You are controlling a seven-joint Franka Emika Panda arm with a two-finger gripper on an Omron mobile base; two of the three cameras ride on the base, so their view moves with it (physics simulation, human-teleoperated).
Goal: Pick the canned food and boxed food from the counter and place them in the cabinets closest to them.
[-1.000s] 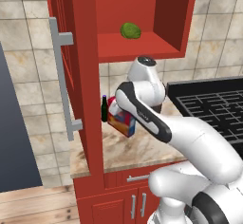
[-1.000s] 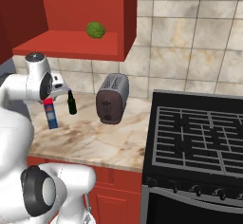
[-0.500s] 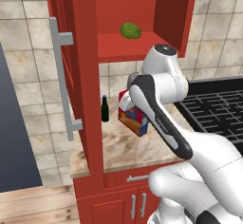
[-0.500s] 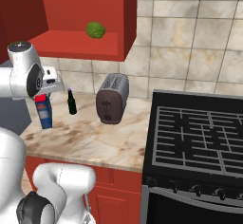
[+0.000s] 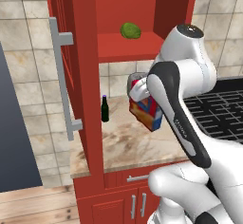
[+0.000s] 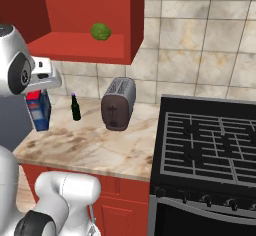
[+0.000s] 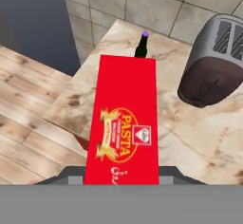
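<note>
Gripper (image 5: pixel 138 89) at centre of left base view, fingers clamped on the boxed food (image 5: pixel 146 111). Box off the counter (image 5: pixel 123 144), hanging tilted in the air, just below the open cabinet (image 5: pixel 128 45) shelf.

Right base view: box (image 6: pixel 39 109) at left edge, mid-height, blue side facing cam, under the white hand; counter (image 6: pixel 95 145) beneath it, not touching.

Hand view: box (image 7: pixel 124 137) runs up centre of frame, red face w/ yellow "PASTA" mark; held at the bottom edge, finger tips visible on either side of it.

Green round item (image 5: pixel 130 30) sits on cabinet shelf, upper centre of left base view. Dark green bottle (image 5: pixel 105 109) upright on counter, left of box, apart from it. Toaster (image 6: pixel 118 103) centre of right base view, right of bottle; stove (image 6: pixel 210 145) at right.
</note>
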